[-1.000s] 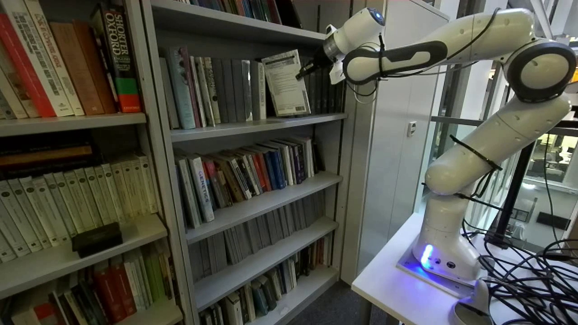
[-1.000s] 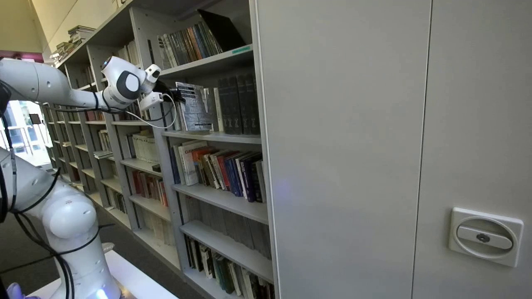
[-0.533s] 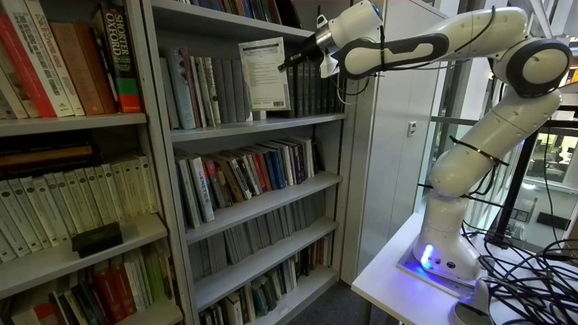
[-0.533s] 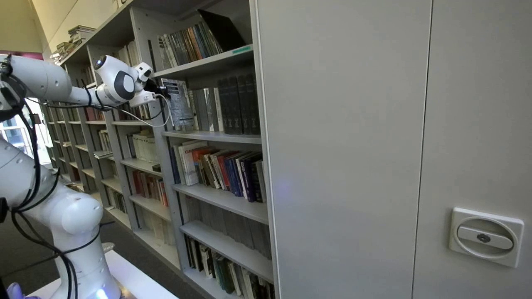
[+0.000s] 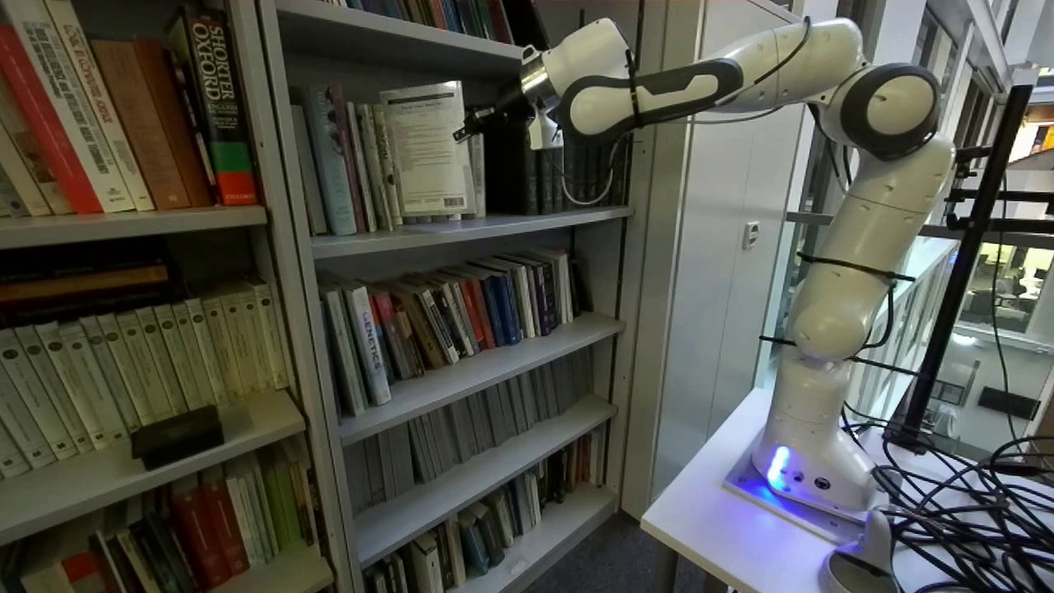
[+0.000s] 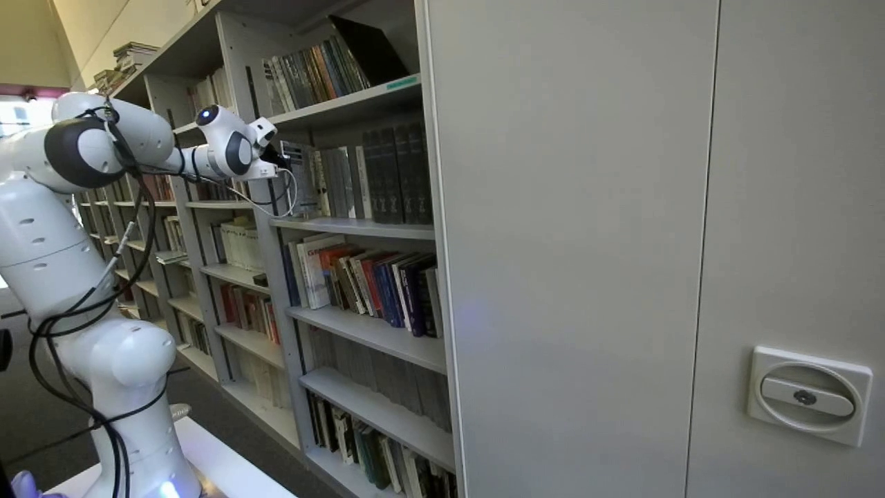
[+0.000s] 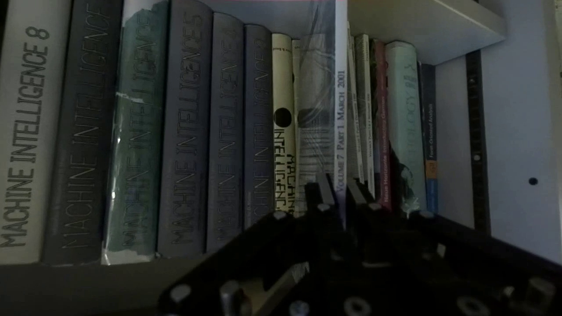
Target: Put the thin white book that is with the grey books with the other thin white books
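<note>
- A packed shelf (image 5: 535,222) of a bookcase faces the robot arm (image 5: 873,231), mounted on a white table (image 5: 700,502) near a pale cabinet (image 6: 574,207).
- At the cabinet end, a row of blackish volumes (image 6: 396,173) stands upright in both exterior views, too dark to count exactly.
- A loop of white cable (image 6: 296,190) hangs below the wrist in both exterior views.
- Counted in the wrist view: four grey books (image 7: 184,131) titled "Machine Intelligence," one green-jacketed volume (image 7: 140,131) among them, one pale volume (image 7: 26,131) marked 8 and two cream spines (image 7: 282,79).
- At the right of that view, two of the other thin white books (image 7: 366,87) stand near one red-spined book (image 7: 384,118), one pale green-blue book (image 7: 404,87) and one dark book (image 7: 429,145) patched orange and blue.
- One gripper (image 7: 341,192) clamps one thin white book (image 5: 426,150) by the spine, a black finger against either face.
- The book is out in front of the row, near upright, hiding much of the grey books in an exterior view; whether its foot touches the shelf cannot be told.
- Its pale cover bears small print and a barcode (image 5: 454,202); the narrow white spine reads "Volume 7 Part 1 March 2001."
</note>
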`<state>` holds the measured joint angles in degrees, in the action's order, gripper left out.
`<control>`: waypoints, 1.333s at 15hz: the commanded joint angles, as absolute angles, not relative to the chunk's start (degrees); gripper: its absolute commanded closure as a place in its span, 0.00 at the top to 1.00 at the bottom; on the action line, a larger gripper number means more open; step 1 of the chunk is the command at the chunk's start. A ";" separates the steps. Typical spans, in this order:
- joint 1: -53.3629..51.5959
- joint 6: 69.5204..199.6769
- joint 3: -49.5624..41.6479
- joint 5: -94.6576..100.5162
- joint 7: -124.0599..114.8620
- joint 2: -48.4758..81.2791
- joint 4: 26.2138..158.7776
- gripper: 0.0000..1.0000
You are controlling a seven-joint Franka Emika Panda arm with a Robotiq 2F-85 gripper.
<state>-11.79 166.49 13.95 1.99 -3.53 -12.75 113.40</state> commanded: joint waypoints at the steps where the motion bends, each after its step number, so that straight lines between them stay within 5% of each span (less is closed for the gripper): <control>1: -13.09 167.70 12.13 -0.80 0.59 -5.81 104.41 0.02; 10: -13.47 166.78 13.37 -5.64 5.97 0.50 95.98 0.02; 20: -13.35 166.77 12.75 -13.78 15.09 -6.60 104.92 0.02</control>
<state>-13.00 166.31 13.61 -9.59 10.72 -3.16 101.82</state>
